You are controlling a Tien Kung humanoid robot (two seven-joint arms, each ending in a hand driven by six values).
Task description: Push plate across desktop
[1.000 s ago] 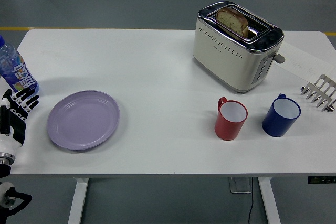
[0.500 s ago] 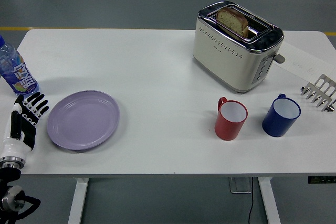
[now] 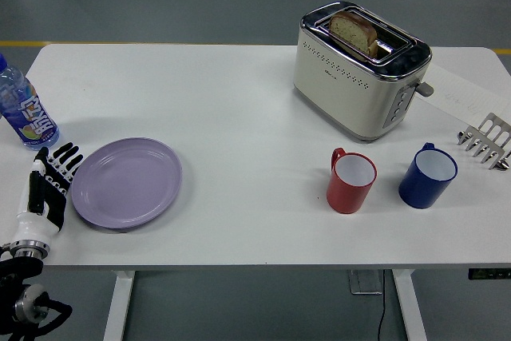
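Note:
A lilac plate (image 3: 128, 182) lies flat on the white table (image 3: 239, 117) at the front left. My left hand (image 3: 53, 176) is just left of the plate's rim, fingers straight and spread, holding nothing. I cannot tell whether it touches the rim. My right hand is out of view.
A water bottle (image 3: 24, 112) stands behind my left hand at the table's left edge. A cream toaster (image 3: 359, 72) with bread stands at the back right. A red mug (image 3: 350, 180) and a blue mug (image 3: 428, 175) stand at the front right, a metal rack (image 3: 486, 141) at the right edge.
My left hand has moved right and a little forward, from the table's left edge up to the plate's left rim. The plate has not visibly moved.

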